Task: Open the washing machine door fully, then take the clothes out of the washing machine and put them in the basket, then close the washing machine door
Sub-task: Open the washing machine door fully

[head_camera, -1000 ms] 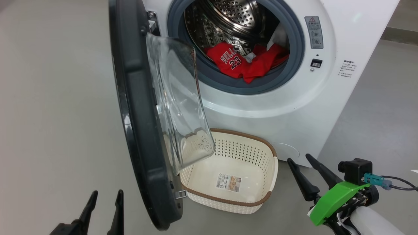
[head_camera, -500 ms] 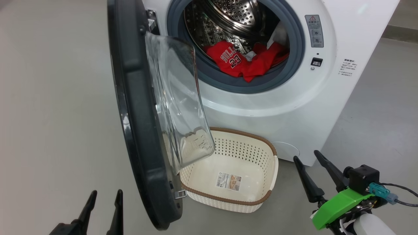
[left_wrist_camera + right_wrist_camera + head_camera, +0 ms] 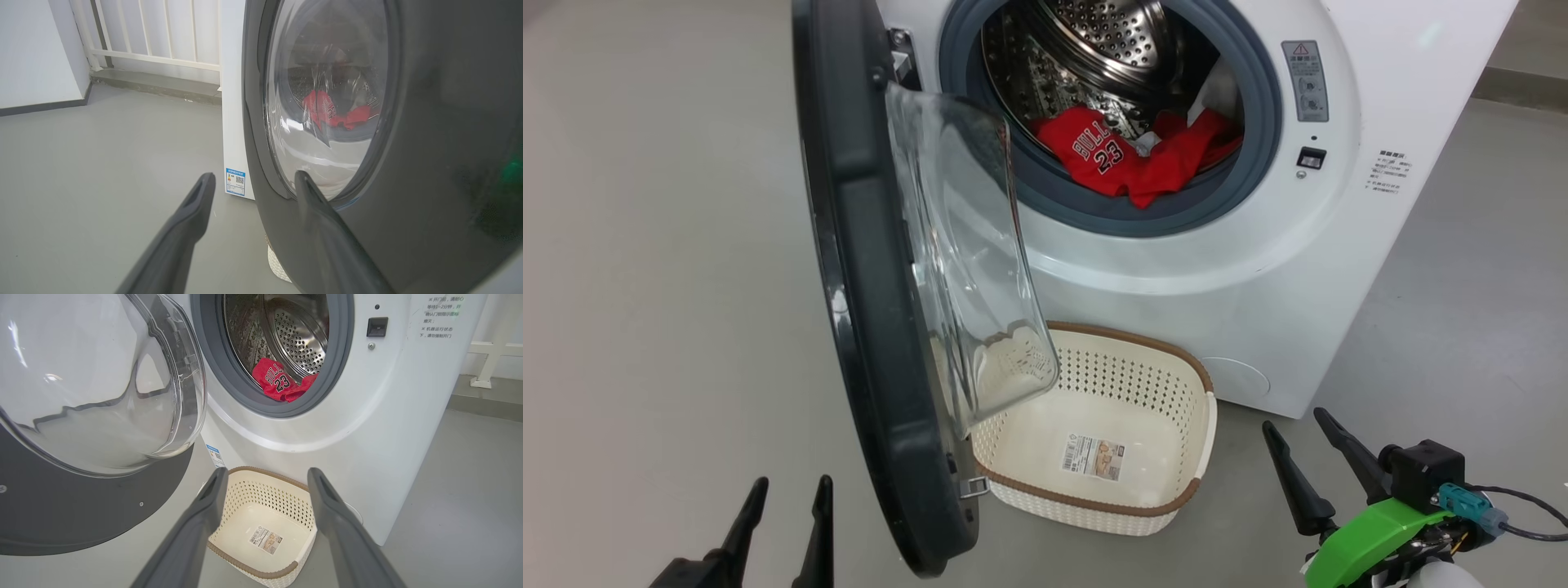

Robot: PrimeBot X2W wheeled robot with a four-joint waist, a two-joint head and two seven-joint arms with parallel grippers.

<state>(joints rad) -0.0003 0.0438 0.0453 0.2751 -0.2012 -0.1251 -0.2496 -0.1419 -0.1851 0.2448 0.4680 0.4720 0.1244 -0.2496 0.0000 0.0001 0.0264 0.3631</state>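
Glossy round door [image 3: 858, 245], bulging glass; red clothes [image 3: 1135, 159] in perforated steel drum [image 3: 1127, 33]; perforated cream basket [image 3: 1143, 339]. Left hand [image 3: 792, 482], right hand [image 3: 1294, 420] low, fingers spread, holding nothing.

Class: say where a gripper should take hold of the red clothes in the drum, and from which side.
Probably the bunched fold of the clothes drooping onto the grey gasket: it lies nearest the opening. Come straight in from the front, right of the open door.

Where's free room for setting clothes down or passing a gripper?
Free: the basket's inside, bare except a sticker; the drum mouth above the clothes; floor right of the basket, by the right gripper. Crowded: the basket's left end, close by the door's glass bowl.
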